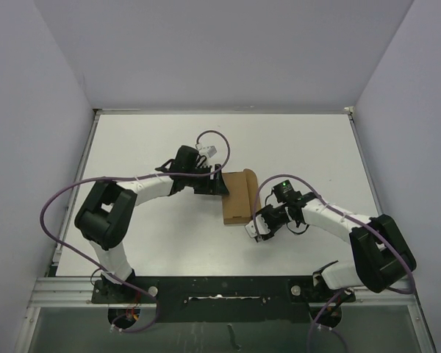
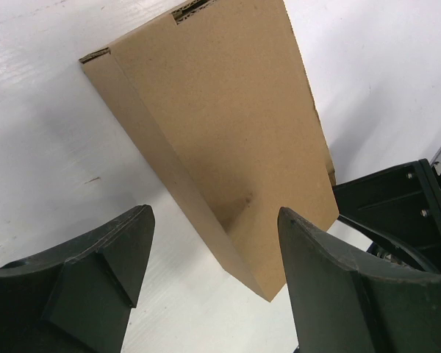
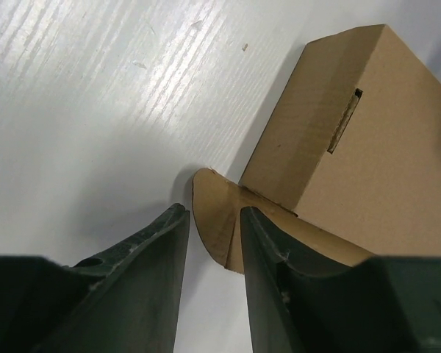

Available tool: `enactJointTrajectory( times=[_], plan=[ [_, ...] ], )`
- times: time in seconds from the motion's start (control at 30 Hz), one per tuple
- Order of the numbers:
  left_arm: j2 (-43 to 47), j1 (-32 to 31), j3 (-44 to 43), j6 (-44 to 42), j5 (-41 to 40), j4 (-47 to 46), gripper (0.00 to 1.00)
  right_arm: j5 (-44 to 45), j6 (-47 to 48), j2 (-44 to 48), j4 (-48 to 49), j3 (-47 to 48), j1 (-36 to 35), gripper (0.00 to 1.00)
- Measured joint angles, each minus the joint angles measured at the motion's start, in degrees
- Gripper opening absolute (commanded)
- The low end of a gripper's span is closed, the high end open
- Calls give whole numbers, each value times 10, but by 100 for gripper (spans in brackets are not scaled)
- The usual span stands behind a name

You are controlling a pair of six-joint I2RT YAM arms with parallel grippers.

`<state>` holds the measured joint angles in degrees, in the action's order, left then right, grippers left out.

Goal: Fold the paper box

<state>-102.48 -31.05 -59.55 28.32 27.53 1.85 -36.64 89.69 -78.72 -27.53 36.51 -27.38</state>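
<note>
The paper box (image 1: 239, 197) is a flat brown cardboard box lying on the white table (image 1: 154, 147) between the arms. My left gripper (image 1: 222, 184) is open at the box's far left side. In the left wrist view its jaws stand wide apart (image 2: 213, 213), a corner of the box (image 2: 228, 118) reaches into the gap, and neither finger touches it. My right gripper (image 1: 251, 229) is at the box's near right corner. In the right wrist view its jaws are narrowly apart (image 3: 213, 212) over a rounded flap (image 3: 209, 195) sticking out from the box (image 3: 367, 147); they do not pinch it.
A purple cable (image 1: 59, 206) loops off the left arm over the table's left side. Grey walls close in the table at the back and both sides. The right arm's dark body (image 2: 411, 213) shows behind the box in the left wrist view.
</note>
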Motion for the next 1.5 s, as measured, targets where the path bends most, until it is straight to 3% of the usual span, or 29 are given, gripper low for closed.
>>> enactJointTrajectory(
  times=[0.67,1.5],
  plan=[
    [-26,-3,-14,0,2,5,60,12,-49,-7,29,0,-5,13],
    [-38,-3,-24,-1,2,25,55,1,-140,-65,-11,64,14,8]
  ],
)
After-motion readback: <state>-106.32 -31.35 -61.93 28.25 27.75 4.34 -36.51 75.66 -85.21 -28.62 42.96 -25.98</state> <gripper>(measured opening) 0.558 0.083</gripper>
